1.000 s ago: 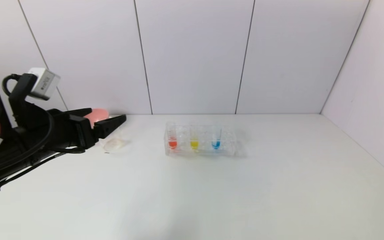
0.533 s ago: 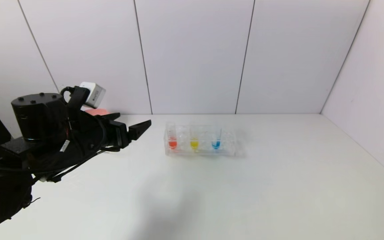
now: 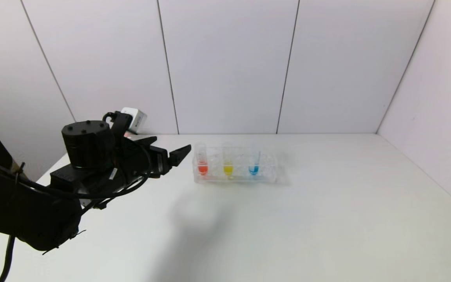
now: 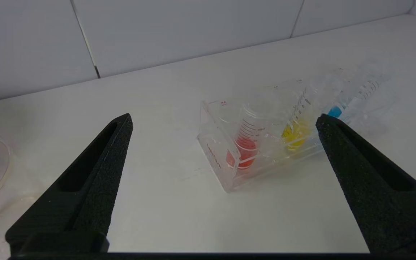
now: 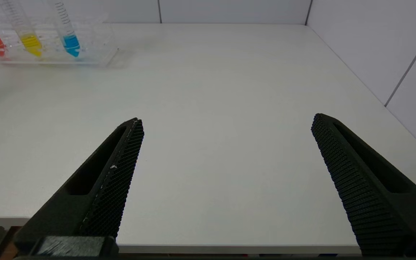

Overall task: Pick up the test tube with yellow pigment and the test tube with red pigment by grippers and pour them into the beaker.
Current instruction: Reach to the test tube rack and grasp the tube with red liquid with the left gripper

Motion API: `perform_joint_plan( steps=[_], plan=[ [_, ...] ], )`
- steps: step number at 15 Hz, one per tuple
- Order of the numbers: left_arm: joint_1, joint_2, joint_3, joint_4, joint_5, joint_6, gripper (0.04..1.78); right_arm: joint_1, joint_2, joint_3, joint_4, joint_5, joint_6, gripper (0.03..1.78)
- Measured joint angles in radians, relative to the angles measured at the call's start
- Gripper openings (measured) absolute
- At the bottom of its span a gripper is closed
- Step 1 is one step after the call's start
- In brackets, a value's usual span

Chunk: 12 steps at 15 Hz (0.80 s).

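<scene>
While spread, ribbed black tool hovers.

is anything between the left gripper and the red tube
Nothing visible. The left gripper, jaws open, faces the red tube at the near end of the clear rack; only bare table lies between.

Left hand and right hand wide apart

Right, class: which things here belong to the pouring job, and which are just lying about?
Job: red-pigment tube; yellow-pigment tube; open left end effector facing the tube rack; clear vessel beside it, probably the beaker.
Lying about: blue-pigment tube; the rack itself; right end effector, open over the table edge.
</scene>
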Motion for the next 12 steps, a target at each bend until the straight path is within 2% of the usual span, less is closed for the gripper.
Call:
perform_joint_plan(
  steps=[9,12],
  plan=[
    [-0.060,0.166,-0.096,-0.059,0.031,-0.004,1.77,0.000,0.000,0.000,0.000,0.000,0.000,1.70],
    [-0.082,0.219,-0.146,-0.065,0.079,-0.004,1.77,0.000,0.000,0.000,0.000,0.000,0.000,1.70]
  ],
)
